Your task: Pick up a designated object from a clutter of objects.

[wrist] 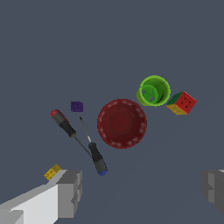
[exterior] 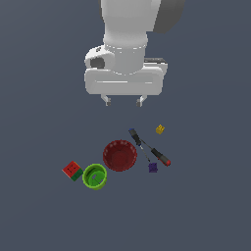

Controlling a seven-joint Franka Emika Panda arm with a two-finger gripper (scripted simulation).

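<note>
The designated object, a tiny yellow block with darker marks [exterior: 160, 129] [wrist: 52, 172], lies on the grey floor at the exterior view's right, apart from the rest of the clutter. In the wrist view it sits just beside one grey fingertip [wrist: 70, 192]. My gripper [exterior: 123, 101] [wrist: 142, 192] hangs high above the floor, open, with nothing between its fingers. The clutter below holds a red bowl [exterior: 119, 155] [wrist: 121, 123], a green cup [exterior: 94, 176] [wrist: 154, 91] and a red-and-green cube [exterior: 72, 170] [wrist: 181, 103].
Two screwdrivers lie crossed beside the bowl: one with a black-and-red handle [exterior: 160, 157] [wrist: 62, 123], one with a black handle and blue end [exterior: 135, 138] [wrist: 97, 159]. A tiny purple block [exterior: 153, 167] [wrist: 76, 106] rests near them.
</note>
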